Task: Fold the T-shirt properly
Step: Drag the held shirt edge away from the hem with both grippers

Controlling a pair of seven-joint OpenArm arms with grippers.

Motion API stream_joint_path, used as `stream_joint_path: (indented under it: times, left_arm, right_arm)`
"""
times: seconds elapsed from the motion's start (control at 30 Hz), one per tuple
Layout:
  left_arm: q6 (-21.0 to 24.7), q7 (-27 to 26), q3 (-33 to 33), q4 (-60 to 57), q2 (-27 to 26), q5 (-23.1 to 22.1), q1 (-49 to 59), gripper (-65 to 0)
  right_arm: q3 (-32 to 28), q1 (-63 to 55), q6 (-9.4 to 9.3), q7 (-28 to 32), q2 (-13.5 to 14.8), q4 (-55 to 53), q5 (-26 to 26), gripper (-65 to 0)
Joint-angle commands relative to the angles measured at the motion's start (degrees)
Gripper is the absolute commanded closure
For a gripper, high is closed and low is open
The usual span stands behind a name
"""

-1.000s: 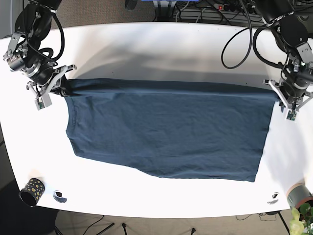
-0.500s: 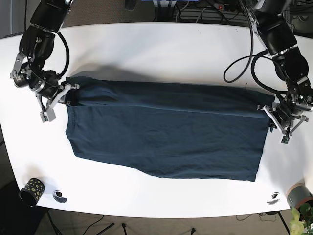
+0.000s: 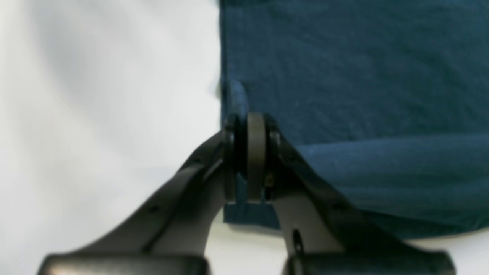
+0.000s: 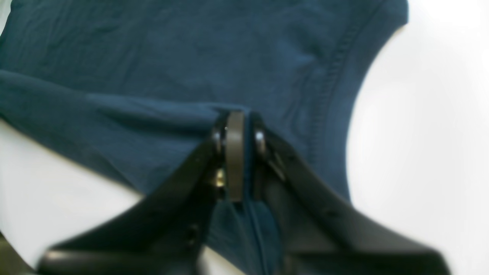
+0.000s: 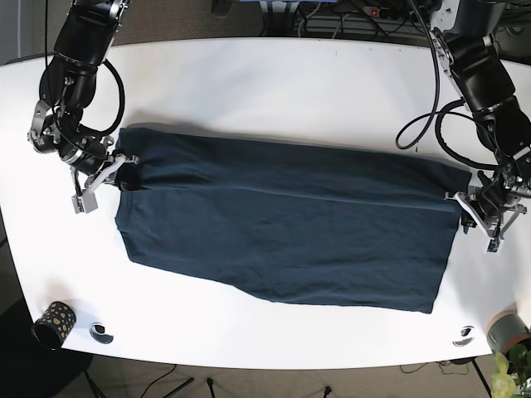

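**Carrying the far edge toward the near hem**

Lying flat on the white rectangular table [image 5: 274,83], the dark blue cotton T-shirt [image 5: 282,236] runs its long axis between the two arms. The left hand [image 5: 479,214] is clamped on one end of the shirt's folded-over far edge, the right hand [image 5: 112,172] on the other end (each equally close to its corner). The shirt's free near hem lies toward the camera from both hands. No brand, label or writing is readable.
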Motion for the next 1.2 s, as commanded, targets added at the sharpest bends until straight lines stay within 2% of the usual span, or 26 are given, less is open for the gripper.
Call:
stream_joint_path:
  times: [0.0,0.1,0.17,0.23,0.27,0.37,0.57,0.63,0.77,0.83,0.93,1.03,1.1,1.17]
  left_arm:
    - [0.03,-2.56,0.02,-1.19,-1.58,-0.61,-2.0,-6.8]
    - [0.12,-3.44,0.02,-4.0,-1.75,-0.61,-3.76,-23.5]
    - [1.17,-3.53,0.02,-5.23,-2.02,-0.61,-4.55,-41.3]
    - [2.84,-3.62,0.02,-5.5,-2.11,-0.61,-4.64,-51.9]
    - [3.81,-3.7,0.02,-5.32,-2.19,-0.7,-4.64,-54.7]
    - [4.87,-3.7,0.02,-5.06,-2.72,-0.96,-4.28,-55.4]
    - [2.58,-3.97,-0.16,-5.23,-5.53,-0.96,-2.0,-51.7]
    - [2.58,-6.34,-0.16,-5.15,-5.71,-0.96,0.02,-51.7]
    - [2.67,-15.04,-0.07,-5.41,-6.06,-0.7,4.51,-51.7]
    - [2.76,-17.95,-0.07,-5.58,-6.06,-0.61,5.74,-51.7]
    - [2.76,-20.76,-0.07,-5.58,-5.8,-0.61,6.09,-51.7]
    - [2.84,-21.9,-0.07,-6.46,-5.71,-0.61,6.18,-51.7]
    - [2.84,-22.43,-0.07,-7.78,-5.71,-0.61,5.91,-51.7]
    - [2.84,-23.48,0.37,-10.16,-5.71,-0.61,5.83,-51.7]
  right_arm:
    - [0.42,1.11,0.13,2.51,1.77,-0.03,1.09,-16.6]
    - [0.42,1.11,0.04,3.04,2.91,0.06,1.09,-34.2]
    - [0.77,0.76,0.31,3.04,3.35,0.67,1.45,-46.8]
    - [0.94,0.05,0.31,2.95,3.88,2.52,1.27,-49.5]
    - [1.12,-1.09,0.22,2.95,4.32,3.49,1.27,-49.5]
    - [3.23,-4.43,0.04,2.95,4.49,6.83,1.27,-47.9]
    - [4.2,-9.44,0.04,3.3,3.61,8.23,1.09,-43.1]
    - [4.2,-10.23,-0.05,3.39,3.35,8.15,1.01,-43.0]
    - [3.67,-11.29,-0.05,3.74,2.03,7.18,0.92,-43.1]
    - [3.67,-11.11,-0.05,4.71,1.33,5.07,-0.93,-43.1]
    - [3.67,-9.26,0.48,5.59,0.27,2.43,-6.11,-43.1]
    - [3.67,-8.47,0.57,5.59,-1.31,1.55,-9.1,-43.1]
    - [3.67,-8.39,0.66,5.59,-1.66,1.55,-9.63,-43.1]
    - [3.67,-8.47,1.71,5.59,-2.37,1.47,-9.63,-43.1]
